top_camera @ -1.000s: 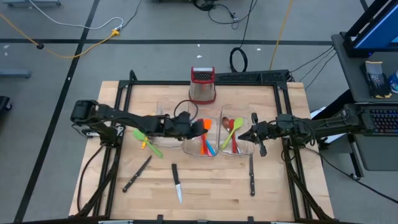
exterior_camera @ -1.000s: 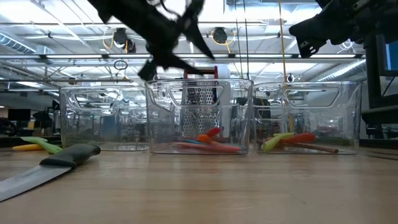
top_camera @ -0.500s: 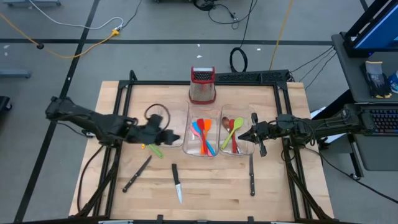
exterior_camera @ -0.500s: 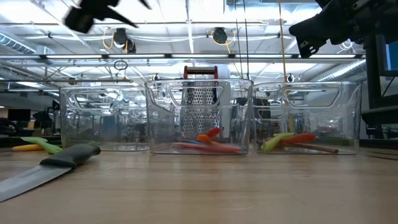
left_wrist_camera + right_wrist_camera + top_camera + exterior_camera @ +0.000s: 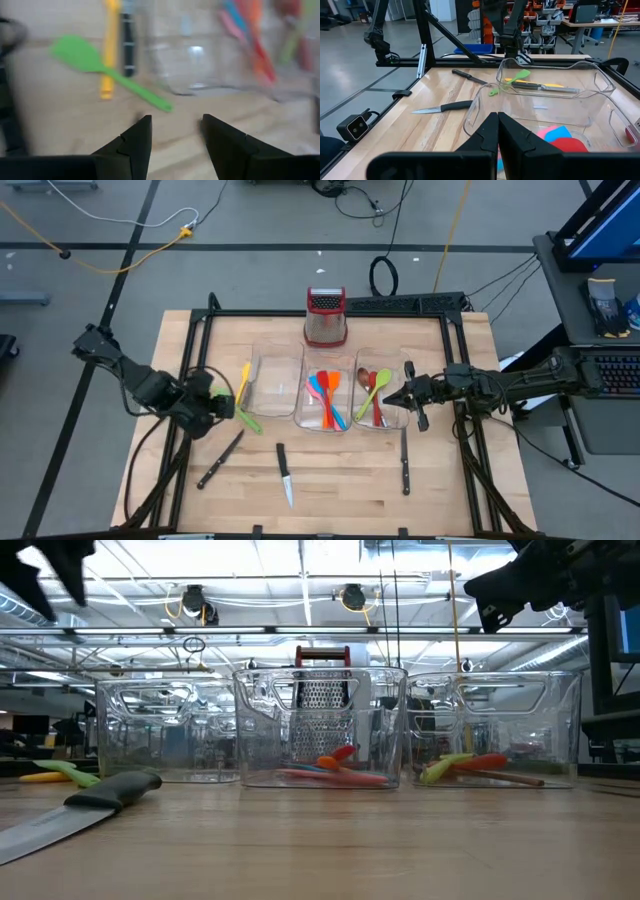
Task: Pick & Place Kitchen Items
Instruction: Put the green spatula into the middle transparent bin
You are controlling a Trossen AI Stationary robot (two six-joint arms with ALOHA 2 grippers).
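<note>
My left gripper (image 5: 228,408) (image 5: 175,125) hangs open and holds nothing. It is above the table's left part, tipped down, near the green spatula (image 5: 100,70) (image 5: 247,420). That spatula lies flat beside a yellow utensil (image 5: 243,380) and a black-handled knife (image 5: 127,45). The middle clear bin (image 5: 325,426) holds orange, blue and red utensils (image 5: 325,395). The right bin (image 5: 380,423) holds a brown spoon and green and red utensils (image 5: 375,392). My right gripper (image 5: 386,398) (image 5: 497,120) is shut and level, above the right bin.
An empty clear bin (image 5: 272,385) stands left of the middle one. A steel box grater (image 5: 325,317) is behind the bins. Three knives (image 5: 220,458) (image 5: 284,473) (image 5: 404,460) lie on the near half of the table. A black frame (image 5: 205,330) runs round the tabletop.
My left gripper has swung from above the middle bin toward the table's left edge, rising a little and tipping downward. Its fingers have stayed open and it carries nothing. My right arm has kept still.
</note>
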